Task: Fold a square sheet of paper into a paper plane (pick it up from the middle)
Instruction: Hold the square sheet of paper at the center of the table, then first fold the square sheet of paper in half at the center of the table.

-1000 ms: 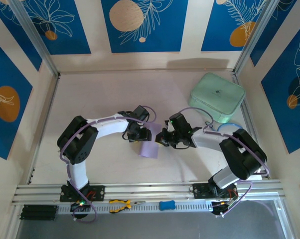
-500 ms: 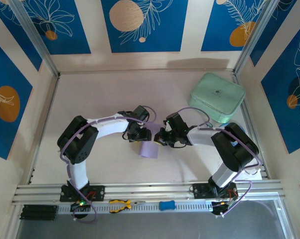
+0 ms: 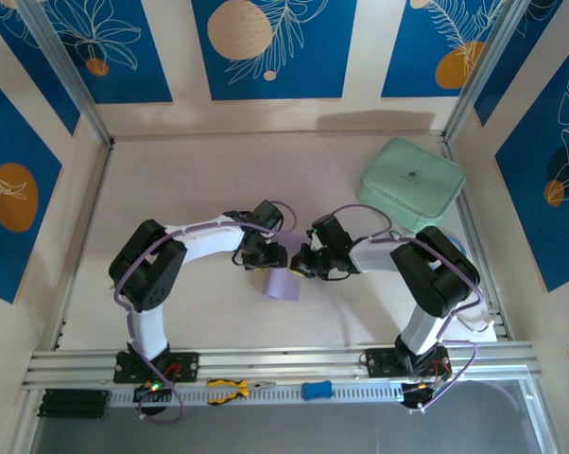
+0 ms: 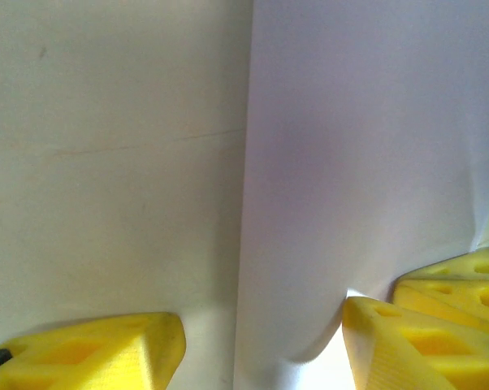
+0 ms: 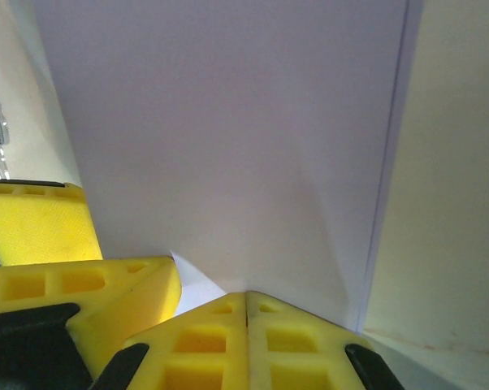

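My right end effector (image 5: 246, 299) pinches the square sheet of paper (image 3: 283, 285) at the middle of the surface (image 3: 190, 184). My left end effector (image 4: 262, 325) straddles its edge, spread. I should crease slowly and keep the edges aligned.

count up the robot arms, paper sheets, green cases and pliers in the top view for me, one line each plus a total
robot arms: 2, the left arm and the right arm
paper sheet: 1, pale lavender
mint-green case: 1
pliers: 1, yellow handles, on the front rail
total: 5
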Controlling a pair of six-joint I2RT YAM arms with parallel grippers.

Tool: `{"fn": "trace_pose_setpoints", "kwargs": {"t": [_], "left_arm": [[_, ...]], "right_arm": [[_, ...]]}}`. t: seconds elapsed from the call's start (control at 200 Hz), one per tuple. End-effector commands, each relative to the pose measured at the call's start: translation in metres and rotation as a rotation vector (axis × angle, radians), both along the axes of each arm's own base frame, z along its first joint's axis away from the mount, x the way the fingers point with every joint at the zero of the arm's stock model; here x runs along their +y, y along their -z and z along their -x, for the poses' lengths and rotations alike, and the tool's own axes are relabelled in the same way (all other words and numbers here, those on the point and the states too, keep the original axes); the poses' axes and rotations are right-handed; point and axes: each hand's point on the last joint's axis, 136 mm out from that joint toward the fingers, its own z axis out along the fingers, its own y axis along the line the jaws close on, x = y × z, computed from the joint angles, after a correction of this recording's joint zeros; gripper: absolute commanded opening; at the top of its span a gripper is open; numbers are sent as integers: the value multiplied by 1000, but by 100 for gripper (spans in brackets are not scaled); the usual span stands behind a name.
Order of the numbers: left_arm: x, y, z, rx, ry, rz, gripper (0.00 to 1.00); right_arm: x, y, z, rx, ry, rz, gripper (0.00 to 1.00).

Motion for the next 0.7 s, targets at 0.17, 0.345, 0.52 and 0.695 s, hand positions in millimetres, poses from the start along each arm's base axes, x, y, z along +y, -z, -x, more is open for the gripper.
{"fn": "trace_pose_setpoints", "kwargs": {"t": [0.17, 0.345, 0.52, 0.695], "left_arm": [[4, 16, 0, -23, 3, -22, 65], [-2, -39, -14, -159, -16, 80, 70], [-7, -76, -20, -258, 16, 214, 71], [-27, -87, -15, -246, 75, 433, 43]], "right_arm": [[-44, 38, 28, 53, -68, 118, 0], [-46, 28, 13, 8, -164, 82, 0], [-43, 32, 7, 1, -230, 104, 0], [-40, 36, 8, 9, -242, 90, 0]]}}
